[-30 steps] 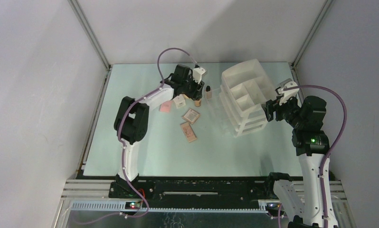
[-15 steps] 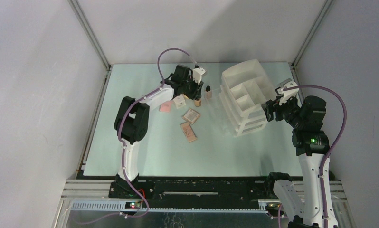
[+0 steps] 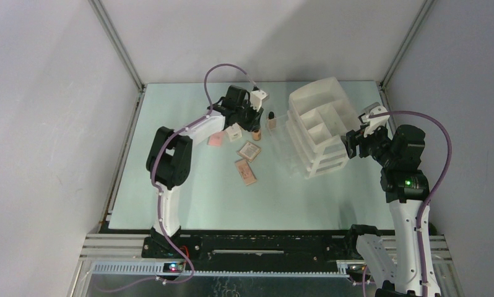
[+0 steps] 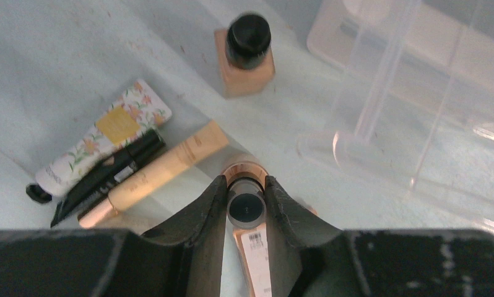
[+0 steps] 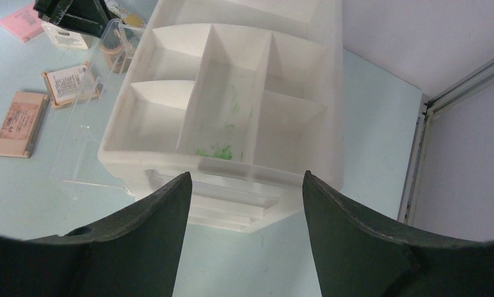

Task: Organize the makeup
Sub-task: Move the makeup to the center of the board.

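Observation:
In the left wrist view my left gripper [image 4: 245, 182] is shut on the black cap of an upright beige bottle [image 4: 245, 209], one finger on each side. From above, that gripper [image 3: 252, 120] stands over the bottle [image 3: 256, 132] at the back middle of the table. A second beige black-capped bottle [image 4: 247, 52] stands just beyond it. A floral tube [image 4: 105, 145], a black pencil-like tube [image 4: 108, 176] and a beige tube [image 4: 164, 164] lie to the left. My right gripper [image 5: 241, 185] is open and empty, just short of the white drawer organizer [image 5: 232, 105].
Two flat palettes [image 3: 249, 150] [image 3: 245, 171], a pink flat piece [image 3: 215, 140] and a small white box [image 3: 234, 132] lie near the left gripper. A clear drawer [image 4: 405, 124] sticks out of the organizer [image 3: 319, 127] toward the bottles. Walls enclose the table.
The left gripper's jaws have closed in onto the bottle's cap. The right arm has not moved.

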`<state>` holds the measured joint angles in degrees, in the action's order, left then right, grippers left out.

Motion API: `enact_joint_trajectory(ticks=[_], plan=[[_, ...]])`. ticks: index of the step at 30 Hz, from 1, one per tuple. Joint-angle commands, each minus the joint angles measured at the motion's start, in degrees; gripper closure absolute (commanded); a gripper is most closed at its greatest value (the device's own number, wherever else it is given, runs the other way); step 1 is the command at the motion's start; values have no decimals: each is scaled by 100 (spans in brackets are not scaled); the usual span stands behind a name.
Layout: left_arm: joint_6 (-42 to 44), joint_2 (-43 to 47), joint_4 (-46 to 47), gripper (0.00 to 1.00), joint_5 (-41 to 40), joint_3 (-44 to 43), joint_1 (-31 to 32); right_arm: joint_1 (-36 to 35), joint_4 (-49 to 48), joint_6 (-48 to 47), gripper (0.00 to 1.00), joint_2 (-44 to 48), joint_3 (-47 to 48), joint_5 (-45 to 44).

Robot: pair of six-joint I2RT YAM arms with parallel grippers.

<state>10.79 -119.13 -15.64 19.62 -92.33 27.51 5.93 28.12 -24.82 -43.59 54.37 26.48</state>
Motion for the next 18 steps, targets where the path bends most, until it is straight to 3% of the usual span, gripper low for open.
enact_joint_trajectory(ticks=[1, 11, 18], plan=[[255, 759, -128, 68, -63, 431, -53, 14, -52, -75, 26, -7, 4, 26], [556, 1294, -150, 63, -268, 1259, -123, -33, -60, -79, 26, -35, 4, -20], [514, 1323, -127, 38, -345, 1326, -129, -15, -65, -76, 26, -18, 4, -20]])
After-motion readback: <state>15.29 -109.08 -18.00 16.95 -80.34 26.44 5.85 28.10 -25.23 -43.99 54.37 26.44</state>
